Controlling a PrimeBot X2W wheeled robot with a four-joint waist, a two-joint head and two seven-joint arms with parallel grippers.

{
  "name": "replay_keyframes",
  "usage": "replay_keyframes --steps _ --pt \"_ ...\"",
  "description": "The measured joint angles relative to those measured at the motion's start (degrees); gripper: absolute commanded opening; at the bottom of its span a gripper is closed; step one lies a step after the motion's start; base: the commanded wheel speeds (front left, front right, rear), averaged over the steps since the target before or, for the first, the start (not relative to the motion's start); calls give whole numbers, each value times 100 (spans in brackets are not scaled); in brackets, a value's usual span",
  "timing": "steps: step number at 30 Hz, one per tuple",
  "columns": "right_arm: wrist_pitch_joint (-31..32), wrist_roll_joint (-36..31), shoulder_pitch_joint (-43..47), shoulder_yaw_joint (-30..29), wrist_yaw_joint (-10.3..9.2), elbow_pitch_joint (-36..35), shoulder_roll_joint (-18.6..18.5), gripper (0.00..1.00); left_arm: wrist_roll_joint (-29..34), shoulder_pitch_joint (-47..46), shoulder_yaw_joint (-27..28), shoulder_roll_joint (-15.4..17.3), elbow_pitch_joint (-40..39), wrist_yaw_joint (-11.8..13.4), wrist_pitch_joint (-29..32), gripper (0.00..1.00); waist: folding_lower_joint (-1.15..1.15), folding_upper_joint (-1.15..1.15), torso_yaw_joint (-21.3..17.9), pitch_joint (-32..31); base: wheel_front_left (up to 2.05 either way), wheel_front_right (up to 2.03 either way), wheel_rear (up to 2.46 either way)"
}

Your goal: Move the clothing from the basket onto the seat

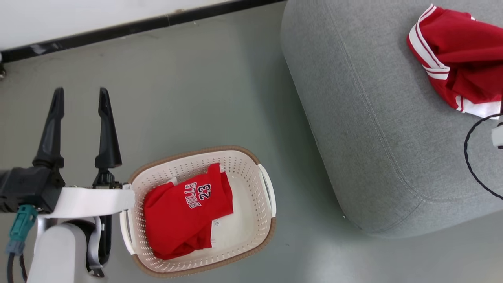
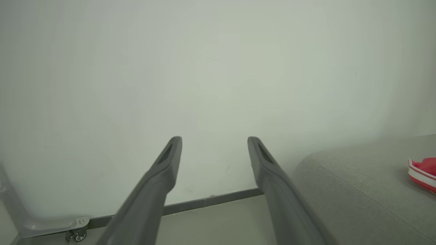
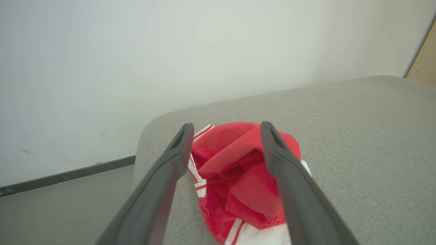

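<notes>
- One soft, bright red garment with white stripe trim (image 1: 459, 51) lies crumpled on the large light grey fabric sofa (image 1: 353, 118), towards its far side. That half of the job looks done.
- The right hand (image 3: 227, 126) is held level, back from that heap, with its two long dark fingers spread wide and pinching nothing. I read this as a release posture, with the cloth resting on the cushion under its own weight.
- The other bright red garment with dark lettering (image 1: 184, 212) and the number 23 lies folded over itself inside the oval cream-white perforated plastic basket (image 1: 251, 173) with its brown woven-look rim. It has not yet been moved.
- The basket stands on the grey-green floor (image 1: 196, 78), near the sofa's rounded corner, with a strip of floor between them.
- The left hand (image 1: 81, 92) is just beside the basket's rim, fingers spread and empty, pointing towards the white wall (image 2: 218, 68). It seems the natural one to reach in.
- A dark skirting board (image 1: 157, 19) runs along the wall's foot, and a black cable (image 1: 469, 157) loops over the sofa near the striped garment.
- The basket's wall and side handle are the likely hindrance: the cloth must be lifted over the rim, and a trailing hem could catch there.
</notes>
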Motion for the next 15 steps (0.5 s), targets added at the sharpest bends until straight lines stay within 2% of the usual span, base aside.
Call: replay_keyframes --steps 15 --pt "-15 -15 322 118 0 -1266 191 100 10 656 278 -65 237 123 0 100 0 0 380 -679 0 0 0"
